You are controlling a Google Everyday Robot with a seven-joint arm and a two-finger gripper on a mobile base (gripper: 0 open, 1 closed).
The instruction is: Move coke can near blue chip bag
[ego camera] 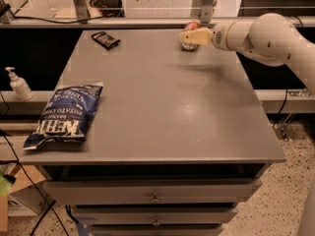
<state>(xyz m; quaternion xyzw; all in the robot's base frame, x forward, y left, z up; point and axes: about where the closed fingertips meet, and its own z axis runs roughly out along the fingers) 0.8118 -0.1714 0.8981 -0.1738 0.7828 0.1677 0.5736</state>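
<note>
The coke can (190,27) is at the far edge of the grey table (162,107), right of centre. Only a bit of its red body and a silver end show, because my gripper (193,36) is in front of it. The gripper comes in from the right on the white arm (261,36) and sits right at the can; I cannot tell whether it touches it. The blue chip bag (64,114) lies flat at the table's near left edge, far from the can.
A small flat black packet (105,39) lies at the far left of the table. A soap dispenser bottle (19,85) stands on a ledge left of the table. Drawers (155,193) are below the tabletop. A rail and posts (78,4) run behind the table.
</note>
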